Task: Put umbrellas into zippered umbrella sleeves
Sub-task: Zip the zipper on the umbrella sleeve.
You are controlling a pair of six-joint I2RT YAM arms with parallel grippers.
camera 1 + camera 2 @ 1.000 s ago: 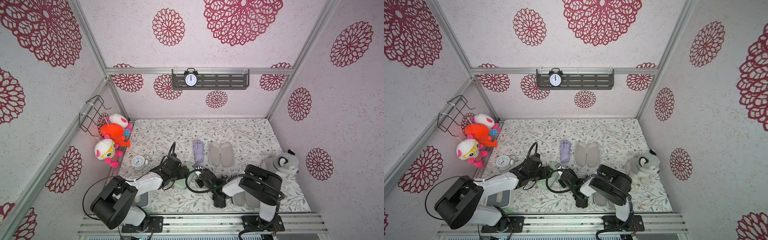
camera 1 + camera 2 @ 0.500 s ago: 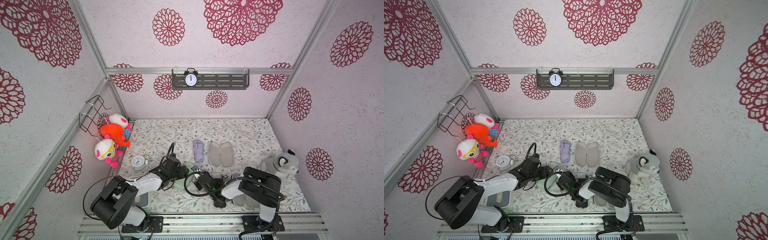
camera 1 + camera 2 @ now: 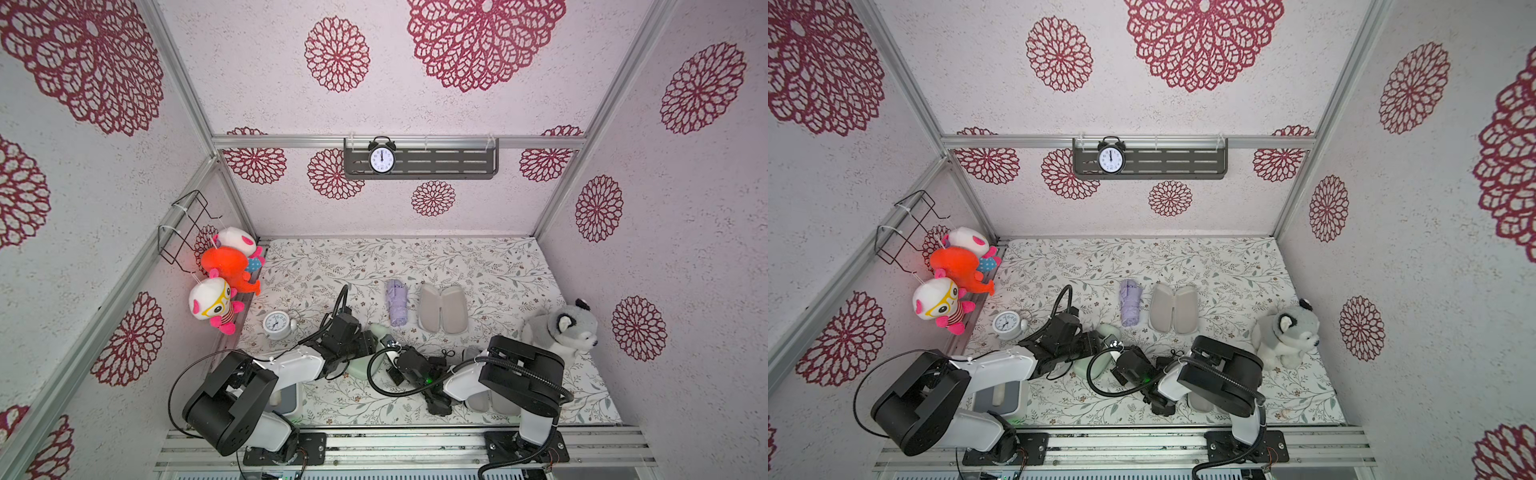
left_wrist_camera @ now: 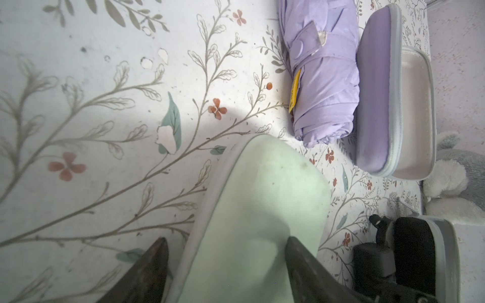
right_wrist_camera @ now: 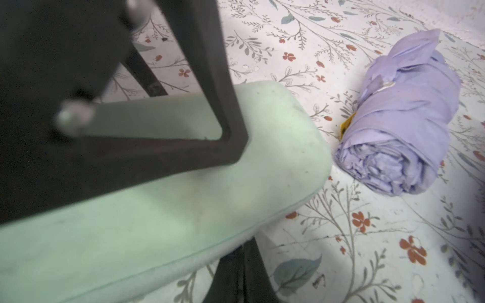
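Observation:
The closed mint green sleeve (image 3: 379, 331) (image 3: 1108, 331) lies at the front middle of the table. In the left wrist view it (image 4: 262, 196) sits between the fingers of my left gripper (image 4: 225, 240) (image 3: 365, 347), which is part open across its width. My right gripper (image 5: 245, 251) (image 3: 390, 344) is shut, with its tips under the grey zipper edge of that sleeve (image 5: 183, 210). What they pinch is hidden. The lilac umbrella (image 3: 395, 301) (image 4: 325, 78) (image 5: 404, 126) lies loose next to the open lilac sleeve (image 3: 442, 307) (image 4: 380, 91).
A black-shelled sleeve (image 4: 414, 249) lies open under the right arm. A white alarm clock (image 3: 276, 326) stands at the left and a plush husky (image 3: 561, 328) at the right. A grey tray (image 3: 286, 399) is under the left arm. Plush toys (image 3: 220, 286) hang on the left wall.
The left jaws have drawn in a little round the mint green sleeve. The right arm has shifted slightly beside the sleeve. The lilac umbrella and lilac sleeve have not moved.

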